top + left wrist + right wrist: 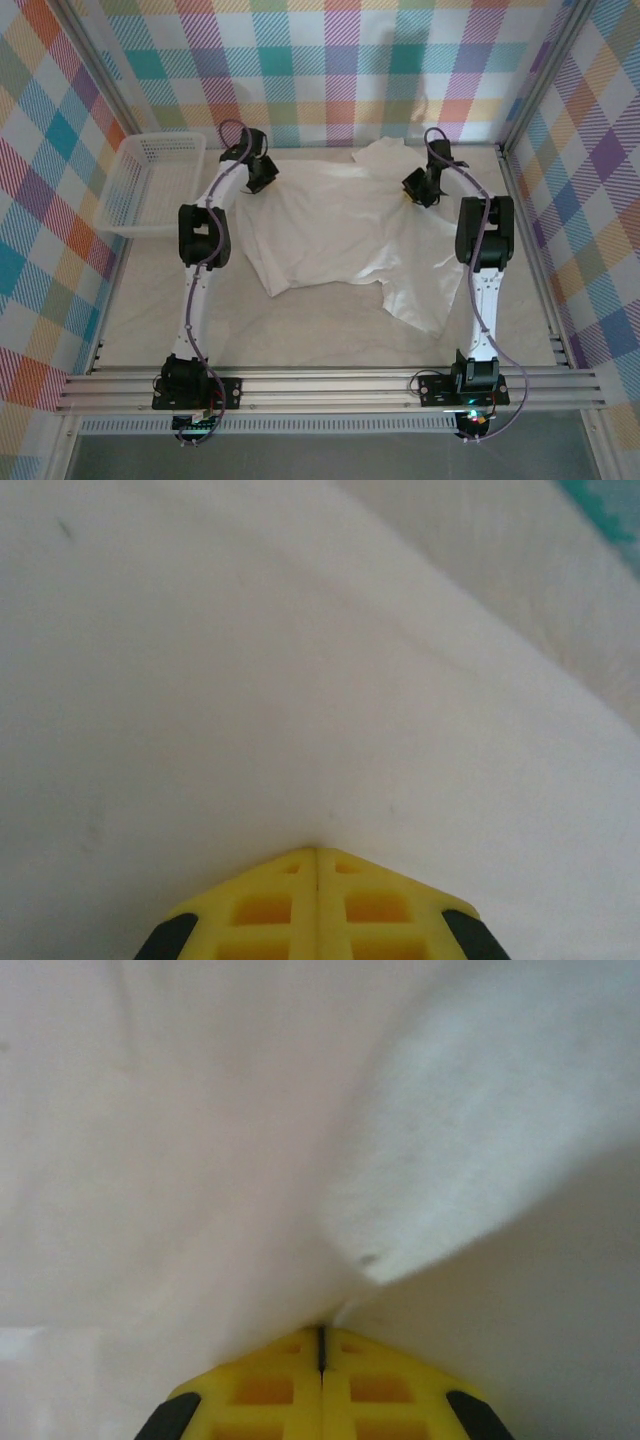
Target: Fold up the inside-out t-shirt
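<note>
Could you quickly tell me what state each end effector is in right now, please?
Left end effector: closed, pinching the white t-shirt.
Right end effector: closed, pinching a fold of the same t-shirt.

The left arm (195, 290) and the right arm (483, 300) are built alike: slim white links joined by chunky black joint housings, each on a black base block. A thin purplish cable runs along each arm and arcs in a loop above the wrist. A small green light glows at the right arm's base. The left gripper (316, 852) and the right gripper (322, 1330) have bright yellow fingers (265, 910) moulded with square pockets, flanked by black parts.
</note>
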